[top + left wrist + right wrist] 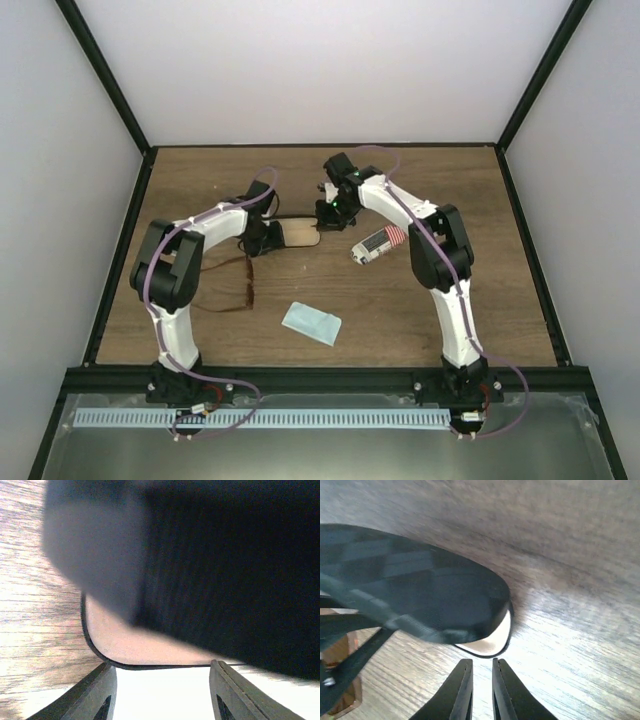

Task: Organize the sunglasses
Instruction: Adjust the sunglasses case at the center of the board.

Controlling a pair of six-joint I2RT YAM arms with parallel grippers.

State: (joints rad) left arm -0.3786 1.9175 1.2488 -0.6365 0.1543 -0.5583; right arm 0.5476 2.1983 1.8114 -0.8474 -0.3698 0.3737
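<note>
The sunglasses [248,287], thin and dark reddish-brown, lie on the wood beneath my left forearm. A tan oval case [300,233] sits mid-table between both grippers. My left gripper [268,236] is at its left end. In the left wrist view its fingers are open just short of the case's dark rim [140,647], with nothing between them, and the black lid [225,570] is raised above. My right gripper [335,215] stands at the case's right end. In the right wrist view its fingers [481,662] are nearly together with nothing between them, just short of the case's tan tip [492,642] under the black lid [420,590].
A red-and-white striped case [380,245] lies right of the tan case, beside my right arm. A light blue cloth [312,322] rests nearer the front edge, between the arm bases. Black frame rails border the wooden table [480,300].
</note>
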